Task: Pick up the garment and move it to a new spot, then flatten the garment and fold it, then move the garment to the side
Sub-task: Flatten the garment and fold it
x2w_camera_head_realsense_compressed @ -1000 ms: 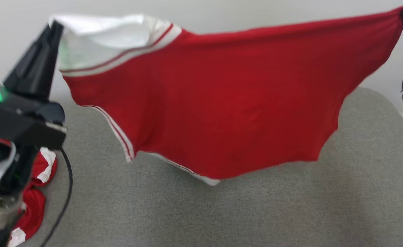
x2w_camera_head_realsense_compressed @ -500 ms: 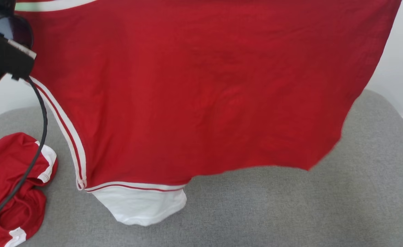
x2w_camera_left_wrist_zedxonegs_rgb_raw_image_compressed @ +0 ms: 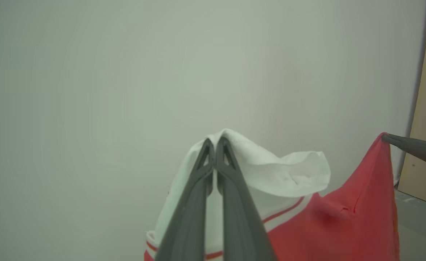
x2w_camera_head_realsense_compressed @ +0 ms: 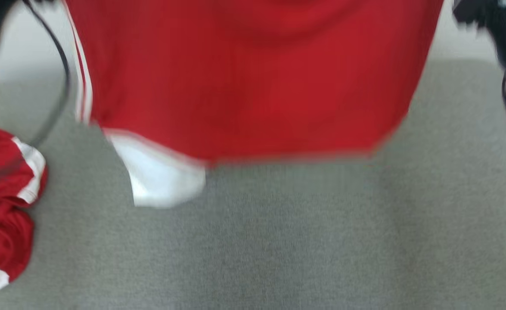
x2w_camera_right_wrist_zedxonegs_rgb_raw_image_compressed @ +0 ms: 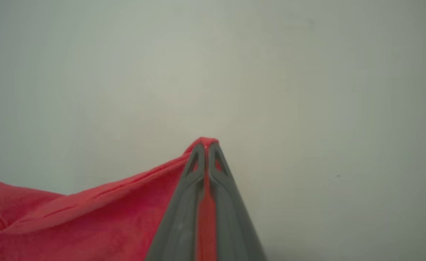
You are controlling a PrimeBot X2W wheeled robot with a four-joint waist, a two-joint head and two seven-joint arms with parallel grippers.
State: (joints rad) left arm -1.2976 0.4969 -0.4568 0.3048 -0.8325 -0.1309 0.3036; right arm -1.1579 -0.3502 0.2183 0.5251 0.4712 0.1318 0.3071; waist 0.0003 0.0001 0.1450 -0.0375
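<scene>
Above the grey surface (x2w_camera_head_realsense_compressed: 278, 258), the garment (x2w_camera_head_realsense_compressed: 253, 86) is held about as high as before, left hand (x2w_camera_left_wrist_zedxonegs_rgb_raw_image_compressed: 214, 143) and right hand (x2w_camera_right_wrist_zedxonegs_rgb_raw_image_compressed: 205, 145) pinching it.

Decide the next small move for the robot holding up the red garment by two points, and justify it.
Probably lower both arms together, laying the red garment onto the grey surface while stretched. The left pincer is shut on its white part, the right pincer on a red corner, and the cloth hangs spread above the surface, ready for flattening.
</scene>
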